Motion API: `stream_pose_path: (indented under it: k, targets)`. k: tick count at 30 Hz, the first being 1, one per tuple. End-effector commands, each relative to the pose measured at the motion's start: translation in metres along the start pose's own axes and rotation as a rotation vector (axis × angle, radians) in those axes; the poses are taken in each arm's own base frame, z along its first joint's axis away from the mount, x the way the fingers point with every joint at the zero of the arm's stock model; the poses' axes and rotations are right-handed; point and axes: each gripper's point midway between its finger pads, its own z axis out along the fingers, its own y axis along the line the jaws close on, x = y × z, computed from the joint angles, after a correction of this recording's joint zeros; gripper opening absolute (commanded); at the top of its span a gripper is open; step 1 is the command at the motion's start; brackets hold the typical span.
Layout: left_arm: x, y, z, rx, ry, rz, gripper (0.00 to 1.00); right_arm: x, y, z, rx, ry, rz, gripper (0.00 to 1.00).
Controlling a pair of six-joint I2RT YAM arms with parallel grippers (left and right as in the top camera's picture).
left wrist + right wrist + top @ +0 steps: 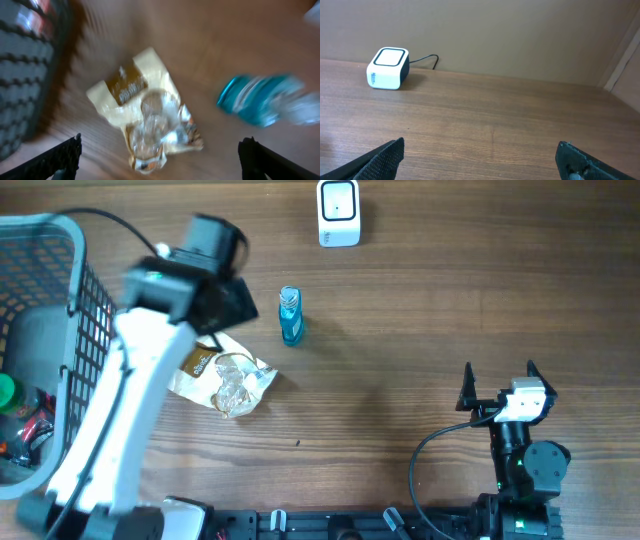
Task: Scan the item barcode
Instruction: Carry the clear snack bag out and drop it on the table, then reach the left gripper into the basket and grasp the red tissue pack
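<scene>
A crumpled cream and brown snack packet (225,377) lies flat on the wooden table, half under my left arm. My left gripper (162,140) hangs above it, open, its black fingers wide to either side and nothing between them; this view is blurred. The packet (145,112) rests on the wood below. A teal bottle (290,315) stands to its right, also the bottle (260,100) in the left wrist view. The white scanner (338,212) stands at the far edge, the scanner (388,68) facing my right wrist. My right gripper (499,370) is open and empty near the front right.
A grey wire basket (70,300) stands at the left edge with several items inside, among them a green-capped one (6,392). Its mesh wall (25,75) is close to the packet. The scanner's cable (427,59) runs along the back wall.
</scene>
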Motion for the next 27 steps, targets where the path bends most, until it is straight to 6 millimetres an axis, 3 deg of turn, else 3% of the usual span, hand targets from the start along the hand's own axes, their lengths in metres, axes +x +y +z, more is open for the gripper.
stream_pose_path:
  k: [1,2,4,6,7,9,11,15,16,17,19,23,27]
  targets:
    - [-0.064,0.05,-0.098,0.096,-0.303,-0.096,1.0,-0.001,0.003,0.0,-0.019,-0.004,0.018,1.0]
    - [-0.077,0.071,-0.115,0.095,-0.37,-0.163,1.0,-0.001,0.004,0.0,-0.019,-0.004,0.017,1.0]
    - [-0.103,0.14,-0.146,0.032,-0.525,-0.371,1.0,-0.001,0.004,0.0,-0.019,-0.004,0.017,1.0]
    - [-0.109,0.215,-0.155,-0.098,-0.599,-0.579,1.0,-0.001,0.004,0.0,-0.019,-0.004,0.018,1.0]
    - [-0.104,0.248,-0.15,-0.151,-0.589,-0.718,1.0,-0.001,0.004,0.0,-0.019,-0.004,0.018,1.0]
    - [-0.098,0.286,-0.131,-0.206,-0.542,-0.886,1.0,-0.001,0.003,0.0,-0.019,-0.004,0.018,1.0]
    - [-0.1,0.314,-0.1,-0.254,-0.473,-1.006,1.0,-0.001,0.004,0.0,-0.019,-0.004,0.018,1.0]
    - [-0.133,0.33,-0.043,-0.27,-0.407,-0.922,0.97,-0.001,0.004,0.0,-0.019,-0.004,0.018,1.0]
    - [-0.146,0.324,-0.028,-0.223,-0.38,-0.788,0.91,-0.001,0.004,0.0,-0.019,-0.004,0.018,1.0]
    - [-0.156,0.3,-0.004,-0.097,-0.311,-0.565,0.91,-0.001,0.004,0.0,-0.019,-0.004,0.018,1.0]
    - [-0.153,0.278,0.026,0.022,-0.211,-0.407,0.98,-0.001,0.004,0.0,-0.019,-0.004,0.018,1.0]
    - [-0.122,0.273,0.088,0.051,0.017,-0.349,0.99,-0.001,0.004,0.0,-0.019,-0.004,0.017,1.0]
    - [-0.111,0.266,0.119,0.1,0.09,-0.304,0.99,-0.001,0.004,0.0,-0.019,-0.004,0.018,1.0]
